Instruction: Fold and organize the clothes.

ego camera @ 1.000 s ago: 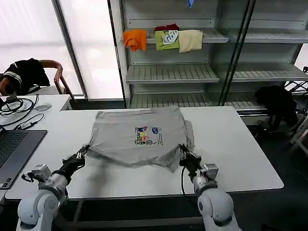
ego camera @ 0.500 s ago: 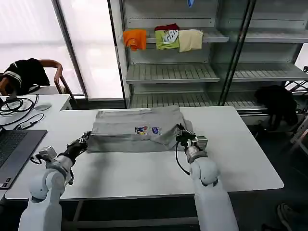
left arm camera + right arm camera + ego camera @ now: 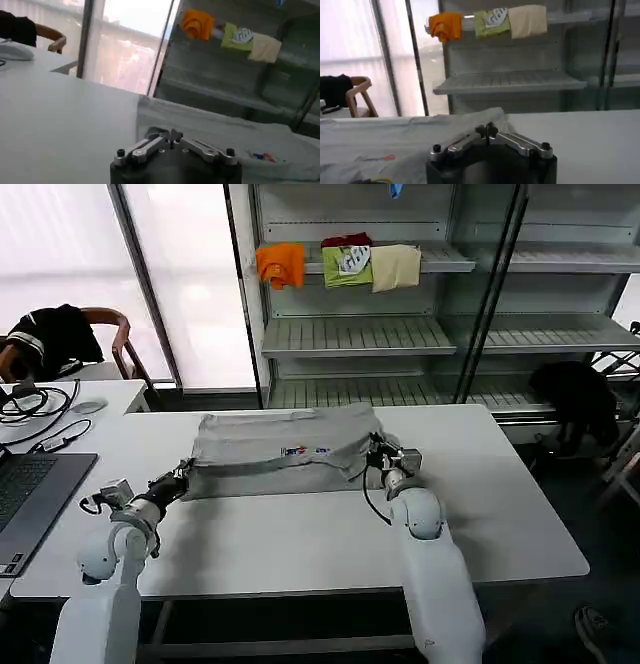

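A light grey shirt (image 3: 285, 446) lies across the far half of the white table (image 3: 300, 534), doubled over so that just a strip of its multicoloured print (image 3: 305, 451) shows. My left gripper (image 3: 184, 475) is open at the shirt's folded edge at its left end. My right gripper (image 3: 374, 452) is open at the edge at its right end. In the left wrist view the open fingertips (image 3: 170, 135) are at a ruck of grey cloth (image 3: 210, 125). The right wrist view has my right gripper (image 3: 486, 130) open against the shirt (image 3: 410, 135).
A laptop (image 3: 30, 494) and cables (image 3: 30, 399) sit on the left desk. Behind the table a shelf unit (image 3: 360, 334) holds orange (image 3: 281, 264), green (image 3: 347, 266) and cream (image 3: 396, 267) folded garments. Black garments hang on a chair (image 3: 55, 334) and at the right (image 3: 575, 399).
Both grippers carried the shirt's near hem up and away from the table's front edge, folding it over the far half. The print is now mostly covered.
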You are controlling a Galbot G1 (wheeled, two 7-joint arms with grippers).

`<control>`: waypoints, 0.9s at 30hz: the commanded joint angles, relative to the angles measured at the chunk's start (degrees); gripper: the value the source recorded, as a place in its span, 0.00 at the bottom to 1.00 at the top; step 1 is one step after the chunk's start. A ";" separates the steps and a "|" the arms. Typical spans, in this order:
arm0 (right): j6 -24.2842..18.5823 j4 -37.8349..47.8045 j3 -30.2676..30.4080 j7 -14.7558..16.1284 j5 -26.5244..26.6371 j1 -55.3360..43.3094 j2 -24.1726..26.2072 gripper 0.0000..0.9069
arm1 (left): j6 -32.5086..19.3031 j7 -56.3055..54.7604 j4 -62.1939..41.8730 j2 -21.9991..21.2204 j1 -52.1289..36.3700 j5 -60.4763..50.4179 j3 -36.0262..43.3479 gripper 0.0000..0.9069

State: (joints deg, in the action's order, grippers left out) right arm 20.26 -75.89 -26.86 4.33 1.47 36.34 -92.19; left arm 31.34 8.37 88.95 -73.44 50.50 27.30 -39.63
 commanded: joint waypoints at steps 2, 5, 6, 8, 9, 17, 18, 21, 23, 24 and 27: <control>-3.97 3.14 -0.45 -0.03 -0.95 -1.86 -2.40 1.00 | -1.24 0.05 -1.30 0.17 -1.07 -1.72 0.02 1.00; -3.94 1.76 -0.36 -0.12 -0.90 -1.30 -2.16 1.00 | -1.25 -0.13 -0.62 0.35 -0.66 -1.59 -0.15 1.00; -3.88 1.50 -0.34 -0.10 -0.90 -1.14 -2.08 1.00 | -1.21 -0.21 0.03 0.47 -0.40 -1.48 -0.17 1.00; -3.13 0.00 -0.11 -0.01 -0.94 -0.08 -1.59 1.00 | -1.11 -0.38 0.96 0.60 0.29 -1.54 -0.25 1.00; -2.53 -0.93 0.13 -0.08 -1.25 0.73 -1.30 1.00 | -1.01 -0.64 1.24 0.65 0.69 -1.82 -0.23 1.00; 12.99 -15.25 2.01 -1.16 -3.52 9.52 2.07 1.00 | 1.75 -0.64 6.42 2.51 7.12 -10.37 0.99 1.00; 13.10 -15.77 2.02 -1.48 -4.52 10.41 2.41 1.00 | 1.77 -0.63 6.69 2.61 7.66 -10.50 1.18 1.00; 13.11 -16.66 1.24 -1.12 -5.63 12.43 2.87 1.00 | 1.81 -0.57 7.79 2.69 9.29 -9.79 1.61 1.00; 13.09 -17.20 0.28 -0.95 -5.87 13.76 3.25 1.00 | 1.81 -0.55 8.14 2.44 9.67 -9.72 1.69 1.00; 13.09 -17.50 -0.03 -0.91 -5.80 14.21 3.38 1.00 | 1.82 -0.56 8.44 2.27 9.86 -9.62 1.81 1.00; 13.09 -18.48 -0.96 -0.69 -5.43 15.55 3.83 1.00 | 1.81 -0.61 8.84 1.64 9.92 -9.75 2.22 1.00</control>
State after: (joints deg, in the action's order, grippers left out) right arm 29.60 -89.57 -27.10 4.03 -2.39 47.11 -91.43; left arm 32.54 7.87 95.09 -71.54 57.16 19.97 -38.06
